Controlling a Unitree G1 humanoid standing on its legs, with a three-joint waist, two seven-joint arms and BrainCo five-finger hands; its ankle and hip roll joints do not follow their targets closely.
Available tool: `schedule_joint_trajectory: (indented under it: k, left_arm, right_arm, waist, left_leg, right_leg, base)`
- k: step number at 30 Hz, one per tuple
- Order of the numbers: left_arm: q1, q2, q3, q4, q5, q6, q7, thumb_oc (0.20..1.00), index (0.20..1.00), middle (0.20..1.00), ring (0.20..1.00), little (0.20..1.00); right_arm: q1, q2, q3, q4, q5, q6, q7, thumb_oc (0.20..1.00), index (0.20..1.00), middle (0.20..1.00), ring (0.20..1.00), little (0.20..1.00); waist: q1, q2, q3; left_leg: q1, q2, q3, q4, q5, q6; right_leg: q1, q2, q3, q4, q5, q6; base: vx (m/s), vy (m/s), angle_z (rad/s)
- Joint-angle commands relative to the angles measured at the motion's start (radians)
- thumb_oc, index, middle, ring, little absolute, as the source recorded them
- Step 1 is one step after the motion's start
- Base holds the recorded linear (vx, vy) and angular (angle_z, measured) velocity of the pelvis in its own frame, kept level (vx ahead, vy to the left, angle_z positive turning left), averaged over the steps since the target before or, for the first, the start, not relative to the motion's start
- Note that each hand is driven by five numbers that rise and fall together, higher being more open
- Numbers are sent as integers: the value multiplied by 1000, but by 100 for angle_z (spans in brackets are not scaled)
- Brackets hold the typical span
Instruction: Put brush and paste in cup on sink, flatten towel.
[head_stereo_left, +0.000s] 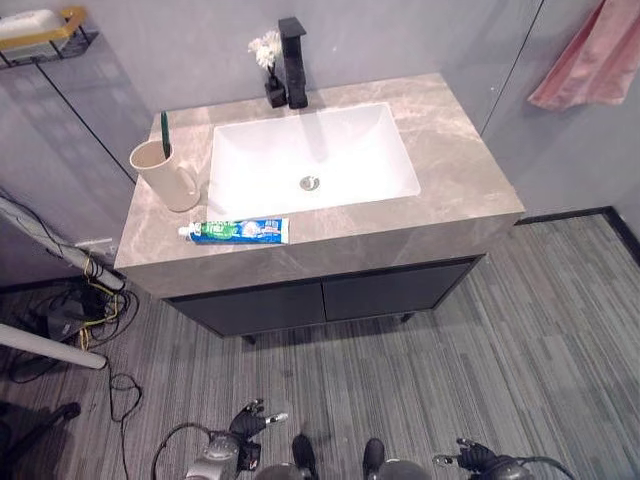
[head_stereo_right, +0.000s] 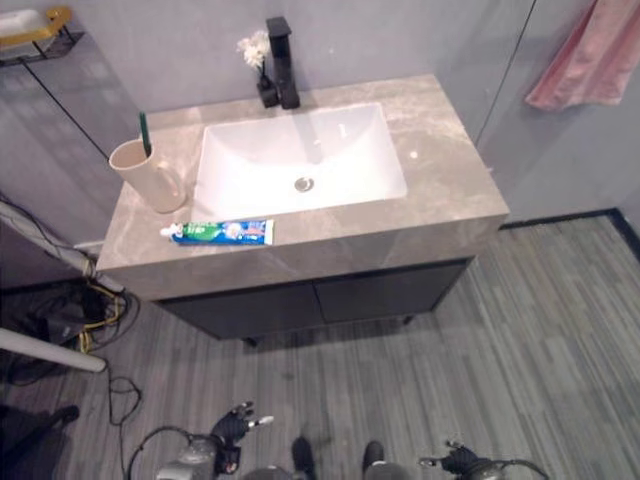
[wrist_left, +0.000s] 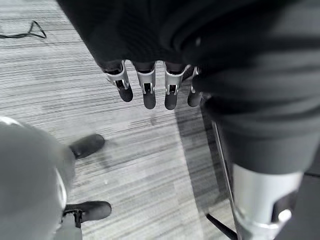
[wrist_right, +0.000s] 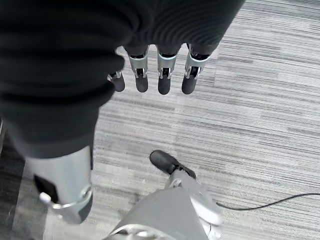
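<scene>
We are standing back from the vanity with both arms hanging low. Our left hand (wrist_left: 145, 90) and our right hand (wrist_right: 160, 80) are each hanging over the striped floor (head_stereo_left: 520, 330) with fingers straight and relaxed, holding nothing.

The toothbrush (head_stereo_left: 165, 133) is already standing upright in the beige cup (head_stereo_left: 165, 173), which is sitting on the countertop (head_stereo_left: 460, 170) just left of the white basin (head_stereo_left: 310, 155). The toothpaste tube (head_stereo_left: 237, 231) is lying flat near the front edge of the counter, in front of the basin and close to the cup, its cap pointing toward the cup. The pink towel (head_stereo_left: 590, 60) is hanging on the wall at the far right, well apart from the sink, and from here it appears bunched, though we cannot tell how it is hung.

So we are judging the paste as the step in hand. To do it well we are first closing in on the counter, since both hands are far short of it. The left hand looks like the better choice, as the tube and cup are on that side. We are aiming to pinch the tube across its middle, lift it clear, tip it upright and lower it in beside the brush without knocking the handle. The cup looks light, so a sideways nudge could slide or topple it; a straight descent is safer.
</scene>
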Motion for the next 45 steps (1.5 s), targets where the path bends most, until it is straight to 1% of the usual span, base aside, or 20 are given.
schedule_joint_trajectory:
  k: [1,4,7,8,12,14,18,21,22,23,25,27,28,30,31,32,33,35,37,45]
  left_arm:
    - [-60,8,-17,1,-23,-5,7,1000,1000,1000,1000,1000]
    - [-87,2,-16,48,-17,-3,15,1000,1000,1000,1000,1000]
    - [-96,-11,5,173,15,-15,32,1000,1000,1000,1000,1000]
    - [-124,-28,9,313,105,-24,26,1000,1000,1000,1000,1000]
    - [-143,-32,34,361,74,-31,47,1000,1000,1000,1000,1000]
    - [-130,-30,48,378,79,-37,53,1000,1000,1000,1000,1000]
    - [-121,-19,42,408,139,-41,34,1000,1000,1000,1000,1000]
    - [-118,13,58,389,139,-48,48,1000,1000,1000,1000,1000]
    - [-185,78,80,411,114,-30,25,1000,1000,1000,1000,1000]
    - [-150,56,71,369,154,-62,71,1000,1000,1000,1000,1000]
    - [-139,45,52,356,153,-45,58,1000,1000,1000,1000,1000]
    - [-135,47,28,308,184,-66,77,1000,1000,1000,1000,1000]
    - [-136,50,11,309,207,-73,83,1000,1000,1000,1000,1000]
    - [-137,51,8,326,238,-75,89,1000,1000,1000,1000,1000]
    - [-138,52,2,332,252,-82,91,1000,1000,1000,1000,1000]
    - [-138,51,2,332,252,-82,91,1000,1000,1000,1000,1000]
    - [-132,52,-1,344,282,-88,96,1000,1000,1000,1000,1000]
    - [-117,57,2,349,311,-95,96,1000,1000,1000,1000,1000]
    - [-87,57,4,354,338,-101,101,1000,1000,1000,1000,1000]
    - [13,60,6,255,348,-140,112,1000,1000,1000,1000,1000]
  right_arm:
    - [-42,-30,2,42,2,-3,-18,1000,1000,1000,1000,1000]
    - [-48,-31,-10,81,17,0,-32,1000,1000,1000,1000,1000]
    - [-46,-22,-11,100,33,-6,-36,1000,1000,1000,1000,1000]
    - [-50,3,-5,107,29,-11,-42,1000,1000,1000,1000,1000]
    - [-81,19,29,91,53,-25,-58,1000,1000,1000,1000,1000]
    - [-86,48,53,81,43,-31,-58,1000,1000,1000,1000,1000]
    - [-133,89,52,136,39,-24,-68,1000,1000,1000,1000,1000]
    - [-84,98,66,76,23,-47,-55,1000,1000,1000,1000,1000]
    - [-105,92,79,62,-6,-47,-39,1000,1000,1000,1000,1000]
    - [-100,103,74,-8,8,-61,-64,1000,1000,1000,1000,1000]
    - [-97,86,65,-20,18,-66,-68,1000,1000,1000,1000,1000]
    - [-115,84,47,-34,28,-71,-81,1000,1000,1000,1000,1000]
    - [-111,80,51,-57,22,-79,-85,1000,1000,1000,1000,1000]
    - [-114,74,46,-48,9,-83,-93,1000,1000,1000,1000,1000]
    - [-113,70,43,-38,4,-83,-94,1000,1000,1000,1000,1000]
    - [-113,70,43,-38,4,-83,-94,1000,1000,1000,1000,1000]
    - [-104,68,45,-33,-14,-83,-98,1000,1000,1000,1000,1000]
    - [-86,68,47,-36,-21,-84,-96,1000,1000,1000,1000,1000]
    - [-58,59,48,-15,-38,-84,-89,1000,1000,1000,1000,1000]
    - [-27,18,30,10,-46,-103,-92,1000,1000,1000,1000,1000]
  waist:
    - [16,-19,50]
    - [24,-14,53]
    - [37,-3,51]
    - [35,-5,45]
    - [53,-4,18]
    - [72,-10,-9]
    - [101,-42,-56]
    - [87,-53,-64]
    - [65,-54,-65]
    - [45,-58,-37]
    - [43,-40,-20]
    - [33,-24,6]
    - [28,-26,5]
    - [36,-25,-2]
    - [35,-28,-6]
    - [35,-27,-6]
    - [30,-47,-20]
    - [27,-69,-41]
    - [39,-75,-69]
    - [65,-39,-89]
  left_leg:
    - [-78,126,-10,199,69,-87]
    - [-141,145,59,114,91,-76]
    - [-141,139,67,2,143,-75]
    - [-142,148,74,-53,174,-79]
    - [-168,180,79,-177,225,-98]
    - [-138,167,49,-168,218,-84]
    - [-139,126,55,-83,161,-34]
    - [-103,85,87,-84,109,15]
    - [-76,68,105,-97,92,27]
    - [-17,48,113,-119,66,56]
    - [0,50,115,-125,58,66]
    - [34,43,119,-128,30,83]
    - [76,32,127,-143,18,74]
    - [89,49,133,-147,9,52]
    - [89,56,122,-146,6,38]
    - [89,57,122,-146,6,38]
    - [95,61,105,-145,-1,15]
    - [97,65,99,-138,0,6]
    - [97,79,90,-132,9,-12]
    - [88,120,22,-172,62,-55]
  right_leg:
    - [-17,-62,-27,39,1,65]
    - [9,-54,-54,20,-14,68]
    - [28,-37,-51,11,-22,77]
    - [43,-27,-43,5,-27,79]
    - [108,-13,-11,-16,-44,99]
    - [158,-14,26,-16,-71,110]
    - [172,-67,59,76,-108,123]
    - [62,-113,90,292,-37,166]
    - [18,-129,122,377,33,190]
    - [-53,-158,119,525,122,211]
    - [-90,-154,107,590,144,213]
    - [-145,-189,61,674,147,220]
    - [-141,-203,20,548,95,201]
    - [-118,-258,-47,393,71,189]
    - [-117,-268,-33,290,82,188]
    - [-114,-267,-35,287,83,188]
    - [-103,-278,17,127,146,208]
    - [-94,-253,61,97,161,220]
    - [-39,-219,31,29,140,213]
    - [52,-158,-49,-61,107,191]
  base:
    - [27,-89,5]
    - [118,-39,32]
    - [183,47,36]
    - [208,57,-7]
    - [372,108,-19]
    - [504,168,-61]
    - [374,182,-70]
    - [166,259,-11]
    - [189,353,-7]
    - [197,343,-17]
    - [93,196,-17]
    - [145,154,-6]
    - [243,75,-3]
    - [174,-94,-6]
    - [75,-135,-20]
    - [144,-238,-20]
    - [150,-207,-7]
    - [148,-215,20]
    - [128,-225,29]
    - [31,-143,18]
